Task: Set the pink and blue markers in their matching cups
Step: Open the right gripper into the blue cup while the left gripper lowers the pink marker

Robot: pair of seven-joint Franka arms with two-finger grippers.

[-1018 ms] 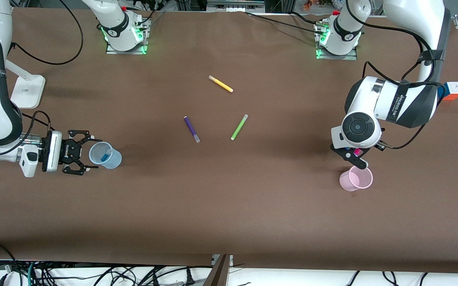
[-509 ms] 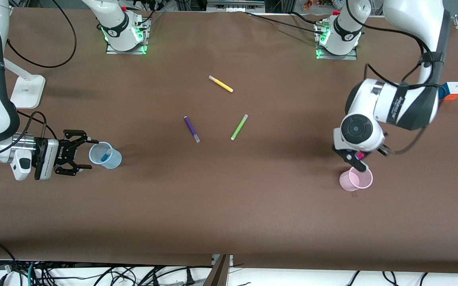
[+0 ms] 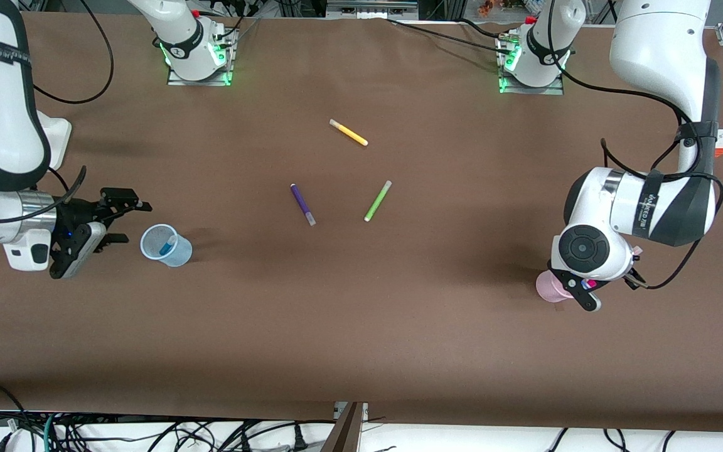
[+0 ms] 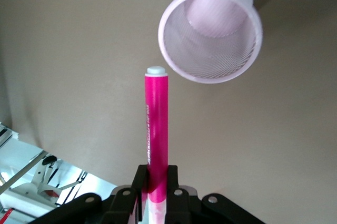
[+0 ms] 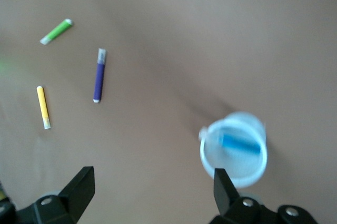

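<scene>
My left gripper is shut on the pink marker and hangs over the pale pink cup, which its wrist mostly hides. In the left wrist view the pink marker stands out from the gripper. Its tip is just outside the rim of the pink cup, which stands upright and empty. My right gripper is open and empty, beside the pale blue cup toward the right arm's end. The blue marker lies inside that cup, as the right wrist view shows.
A dark purple marker, a lime green marker and a yellow marker lie mid-table. A coloured cube sits at the left arm's end and a white stand at the right arm's end.
My left gripper moved the pink marker toward the front camera, to over the pink cup. My right gripper drew back from the blue cup and tilted, still open.
</scene>
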